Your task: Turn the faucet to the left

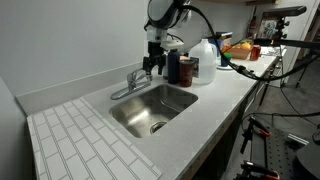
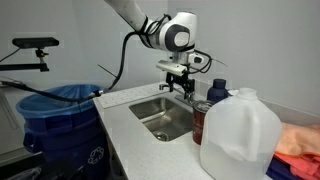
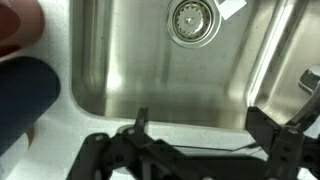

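The chrome faucet (image 1: 128,84) stands on the counter behind the steel sink (image 1: 170,108), its thin spout pointing out over the basin. My gripper (image 1: 152,68) hangs just beside the faucet's base, on the side toward the bottle, fingers pointing down. In the wrist view the gripper (image 3: 200,135) is open and empty, with both dark fingers over the sink's counter edge. A shiny bit at the right edge there may be the faucet (image 3: 309,82). In an exterior view the gripper (image 2: 178,86) hides most of the faucet.
A dark blue bottle, a dark red cup and a clear plastic jug (image 1: 205,53) stand close beside the gripper. The jug (image 2: 240,135) fills the foreground of an exterior view. A blue bin (image 2: 60,115) stands off the counter's end. The drain (image 3: 193,20) shows in the basin.
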You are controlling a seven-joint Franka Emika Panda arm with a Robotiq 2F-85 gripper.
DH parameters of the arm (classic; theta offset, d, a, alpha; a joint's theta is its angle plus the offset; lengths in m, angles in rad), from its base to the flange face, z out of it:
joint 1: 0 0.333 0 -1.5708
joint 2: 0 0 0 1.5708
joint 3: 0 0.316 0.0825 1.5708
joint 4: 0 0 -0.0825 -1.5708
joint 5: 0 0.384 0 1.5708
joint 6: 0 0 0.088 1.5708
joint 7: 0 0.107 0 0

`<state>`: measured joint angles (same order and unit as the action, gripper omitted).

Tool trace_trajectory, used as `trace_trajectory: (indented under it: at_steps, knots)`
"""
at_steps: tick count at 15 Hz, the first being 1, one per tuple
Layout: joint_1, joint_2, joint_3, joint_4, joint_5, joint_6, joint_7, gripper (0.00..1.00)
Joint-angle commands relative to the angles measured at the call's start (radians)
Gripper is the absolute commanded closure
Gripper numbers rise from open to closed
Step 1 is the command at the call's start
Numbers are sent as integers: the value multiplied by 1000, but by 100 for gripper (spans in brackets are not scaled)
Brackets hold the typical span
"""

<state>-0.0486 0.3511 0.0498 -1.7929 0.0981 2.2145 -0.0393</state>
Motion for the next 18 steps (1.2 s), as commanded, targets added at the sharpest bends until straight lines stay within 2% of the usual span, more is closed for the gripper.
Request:
trace_trajectory:
  at_steps: [1,18]
  knots:
    - [30,48,30,79,47,13,-23,0]
    - [95,213,97,313,108,0,17,0]
